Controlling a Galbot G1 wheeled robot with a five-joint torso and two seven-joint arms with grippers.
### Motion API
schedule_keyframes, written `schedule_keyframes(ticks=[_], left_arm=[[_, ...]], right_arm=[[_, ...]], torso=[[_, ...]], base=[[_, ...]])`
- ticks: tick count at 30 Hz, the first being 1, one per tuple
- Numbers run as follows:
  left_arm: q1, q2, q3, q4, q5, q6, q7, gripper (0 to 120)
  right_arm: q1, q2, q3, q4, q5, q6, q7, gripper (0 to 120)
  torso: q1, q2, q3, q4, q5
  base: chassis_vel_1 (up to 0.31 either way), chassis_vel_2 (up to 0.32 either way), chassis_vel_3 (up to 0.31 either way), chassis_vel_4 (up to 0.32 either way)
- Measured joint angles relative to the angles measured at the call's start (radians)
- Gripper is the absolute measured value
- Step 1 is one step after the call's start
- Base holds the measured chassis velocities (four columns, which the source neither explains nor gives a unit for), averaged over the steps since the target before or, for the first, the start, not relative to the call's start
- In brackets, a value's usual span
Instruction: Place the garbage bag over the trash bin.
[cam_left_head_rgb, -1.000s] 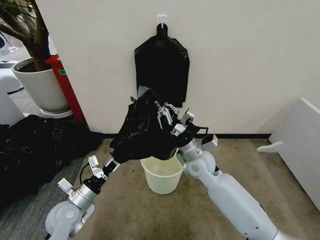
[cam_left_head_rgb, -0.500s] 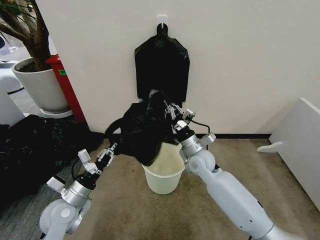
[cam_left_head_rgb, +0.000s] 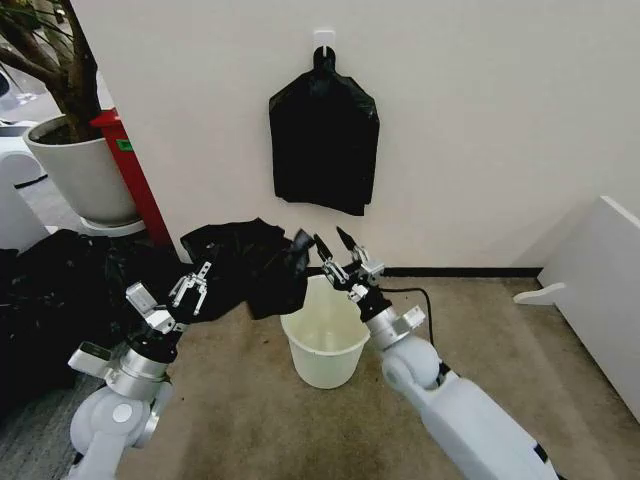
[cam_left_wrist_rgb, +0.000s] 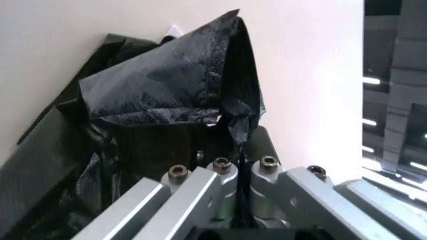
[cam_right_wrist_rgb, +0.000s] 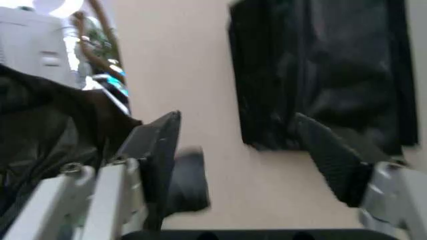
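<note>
The cream-white trash bin (cam_left_head_rgb: 322, 352) stands on the carpet by the wall, its mouth uncovered. The black garbage bag (cam_left_head_rgb: 250, 265) hangs crumpled to the bin's left, its right edge just over the rim. My left gripper (cam_left_head_rgb: 190, 288) holds the bag's left edge. In the left wrist view the left gripper (cam_left_wrist_rgb: 243, 170) is shut, with the bag's thin plastic (cam_left_wrist_rgb: 173, 85) pinched between the fingers. My right gripper (cam_left_head_rgb: 333, 247) stands open above the bin's far rim, beside the bag. In the right wrist view the right gripper (cam_right_wrist_rgb: 247, 150) has nothing between its fingers.
A flat bundle of black bags (cam_left_head_rgb: 323, 140) hangs from a wall hook above the bin. A heap of black plastic (cam_left_head_rgb: 60, 290) lies on the floor at the left, near a white plant pot (cam_left_head_rgb: 80, 170). A white panel (cam_left_head_rgb: 600, 290) stands at the right.
The right gripper has let go of the bag and now stands open. The left arm has swung left and upward, dragging the bag off the bin's mouth toward the left.
</note>
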Motion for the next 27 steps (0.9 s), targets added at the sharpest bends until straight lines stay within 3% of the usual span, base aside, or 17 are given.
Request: schedule_keyframes(ticks=[8,9,15,21,27], left_arm=[[-0.008,0.006,-0.005,0.021,0.018,-0.033,0.050,0],[-0.008,0.006,-0.005,0.021,0.018,-0.033,0.050,0],[-0.014,0.004,0.002,0.035,0.041,-0.050,0.082,0],[-0.016,0.003,0.006,0.040,0.049,-0.051,0.102,0],[-0.016,0.007,0.007,0.054,0.050,-0.053,0.124,0]], right_arm=[[-0.103,-0.026,-0.053,0.311,0.257,-0.286,0.298,98],[-0.103,-0.026,-0.053,0.311,0.257,-0.286,0.298,98],[-0.139,-0.030,-0.081,0.479,0.442,-0.509,0.414,100],[-0.117,-0.006,-0.087,0.470,0.491,-0.537,0.423,100],[-0.074,0.014,-0.072,0.371,0.474,-0.534,0.424,100]], torso=[[0.000,0.000,0.000,0.0001,0.0000],[0.000,0.000,0.000,0.0001,0.0000],[0.000,0.000,0.000,0.0000,-0.0001],[0.000,0.000,0.000,0.0001,0.0000],[0.000,0.000,0.000,0.0002,0.0002]], base=[[0.000,0.000,0.000,0.000],[0.000,0.000,0.000,0.000],[0.000,0.000,0.000,0.000],[0.000,0.000,0.000,0.000],[0.000,0.000,0.000,0.000]])
